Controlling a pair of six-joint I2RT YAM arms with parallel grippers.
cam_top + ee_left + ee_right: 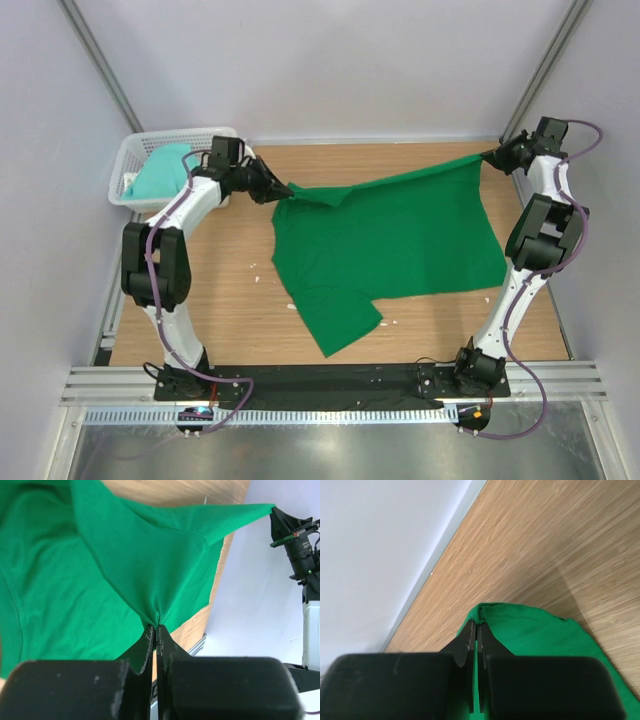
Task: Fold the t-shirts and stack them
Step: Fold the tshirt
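Left tool (285, 192) and right tool (490, 156) clamp the far edge of the green t-shirt (400, 240), stretched between them.

The deep green t-shirt (400, 240) runs off the left and top edges of the left wrist view and off the bottom right corner of the right wrist view. Its pinched corners vanish between the closed jaws of the left pincer (155, 626) and the right pincer (476, 622). Left of it in the top view, the mint-teal t-shirt (165, 170) is partly hidden by the white lattice basket (175, 136) and the left arm (190, 205). White specks (258, 270) on the bench (230, 310) beside it are too small to identify.
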